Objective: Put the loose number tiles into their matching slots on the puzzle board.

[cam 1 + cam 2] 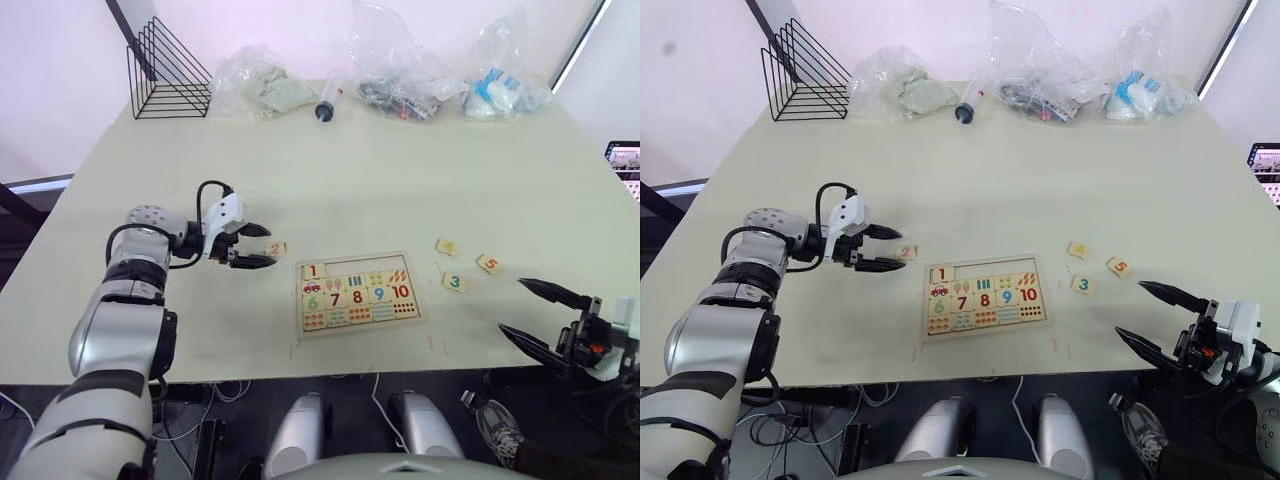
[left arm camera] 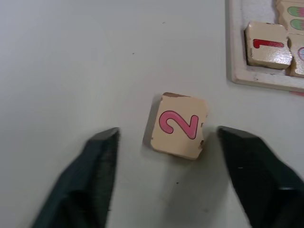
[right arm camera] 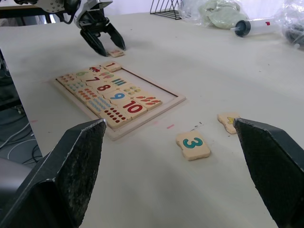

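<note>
The puzzle board [image 1: 357, 257] lies flat near the table's front middle. Tile 1 [image 1: 313, 270] fills the first of the matching slots; the other slots [image 1: 355, 267] of that top row are bare wood. Rows of pictures, digits 6 to 10 and dots lie below. A loose pink 2 tile [image 2: 178, 126] rests on the table just left of the board, and my left gripper [image 1: 270, 247] is open around it, one finger on each side, touching nothing. Loose tiles 3 [image 1: 455, 282], 5 [image 1: 489, 264] and a yellow one [image 1: 447, 247] lie right of the board. My right gripper [image 1: 512, 306] hangs open and empty beyond them, near the front edge.
Along the table's far edge stand a black wire rack [image 1: 165, 75], several clear plastic bags [image 1: 260, 85] and a syringe [image 1: 328, 100]. A screen [image 1: 625, 160] shows past the right edge. Bare tabletop stretches between the board and the far clutter.
</note>
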